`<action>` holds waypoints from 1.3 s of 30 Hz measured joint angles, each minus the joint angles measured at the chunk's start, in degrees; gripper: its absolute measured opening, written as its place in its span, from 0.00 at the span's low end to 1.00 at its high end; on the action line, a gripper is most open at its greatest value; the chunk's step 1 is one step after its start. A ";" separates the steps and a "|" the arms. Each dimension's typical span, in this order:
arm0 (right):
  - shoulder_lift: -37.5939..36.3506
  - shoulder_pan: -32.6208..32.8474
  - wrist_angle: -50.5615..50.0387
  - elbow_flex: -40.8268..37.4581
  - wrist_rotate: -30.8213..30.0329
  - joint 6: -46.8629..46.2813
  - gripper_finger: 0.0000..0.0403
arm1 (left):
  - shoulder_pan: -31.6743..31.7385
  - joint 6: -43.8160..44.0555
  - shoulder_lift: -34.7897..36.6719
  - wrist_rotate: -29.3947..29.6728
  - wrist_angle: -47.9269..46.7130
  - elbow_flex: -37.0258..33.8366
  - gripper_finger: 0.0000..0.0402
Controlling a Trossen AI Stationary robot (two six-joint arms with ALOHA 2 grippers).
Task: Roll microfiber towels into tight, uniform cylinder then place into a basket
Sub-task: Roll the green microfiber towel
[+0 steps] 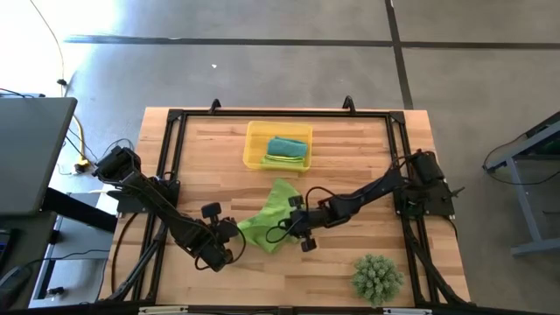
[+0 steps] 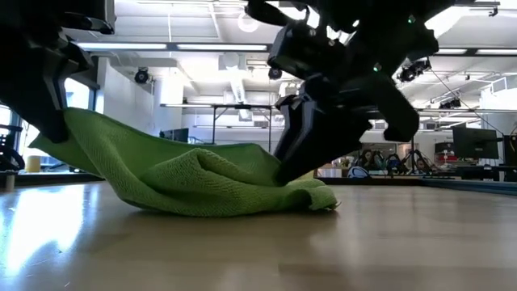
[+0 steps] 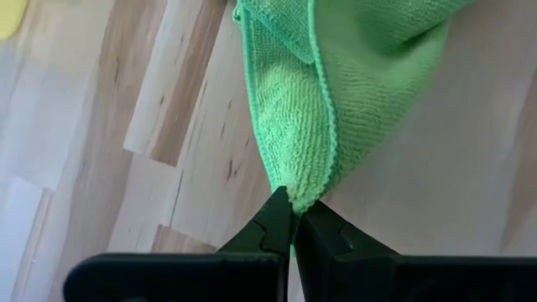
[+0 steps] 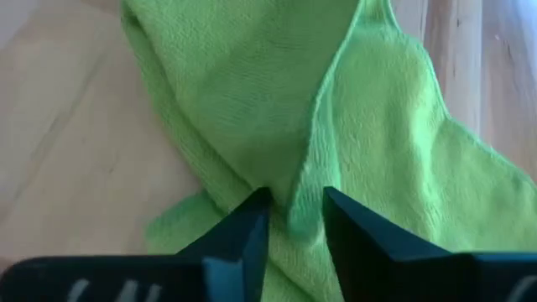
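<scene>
A lime-green microfiber towel [image 1: 271, 217] lies crumpled on the wooden table in front of the yellow basket [image 1: 255, 150], which holds a teal towel [image 1: 287, 145] and another lime-green towel [image 1: 282, 160]. My left gripper [image 1: 233, 233] is shut on the crumpled towel's near-left corner and holds it off the table. My right gripper [image 1: 296, 219] is at the towel's right side, its fingers a little apart around a fold of the cloth. My left gripper pinches a hemmed corner [image 3: 295, 198] of the towel between its two fingertips, several layers bunched. The corner is lifted clear of the table and the cloth slopes down from it [image 2: 89, 137] to the heap. My right gripper has a raised fold [image 4: 300, 201] of the towel between its two fingers. The fingers point down from above at the towel's right part [image 2: 295, 174], which lies on the table.
A spiky green ball plant [image 1: 377, 277] stands at the near right of the table. A black frame [image 1: 280, 114] runs around the table's edges. Bare wood lies near the front edge and left of the towel.
</scene>
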State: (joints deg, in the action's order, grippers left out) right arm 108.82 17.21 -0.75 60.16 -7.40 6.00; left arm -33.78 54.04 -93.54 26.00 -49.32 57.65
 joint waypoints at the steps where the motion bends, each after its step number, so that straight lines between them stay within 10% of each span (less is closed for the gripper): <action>1: 0.33 0.00 0.68 0.00 0.03 0.02 0.23 | 0.00 0.00 0.00 0.31 -0.22 0.00 0.00; 7: 0.48 0.02 -0.01 0.00 0.01 -1.73 0.03 | 0.04 1.19 0.00 1.79 -1.01 0.00 0.00; 16: -3.96 0.02 -10.11 3.35 -5.12 -3.54 0.01 | 0.07 1.31 0.00 5.16 -11.40 4.38 0.00; 26: -7.30 0.20 -46.13 22.65 -23.91 -5.51 0.00 | 5.43 1.23 0.00 17.52 -39.86 18.37 0.00; 39: -7.27 -2.61 -81.37 46.24 -37.61 -9.04 0.00 | 18.48 -23.14 5.91 30.25 -40.36 31.39 0.00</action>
State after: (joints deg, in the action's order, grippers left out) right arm 101.55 14.61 -82.12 106.40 -45.01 -3.04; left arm -15.30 30.91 -87.62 56.25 -89.68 89.03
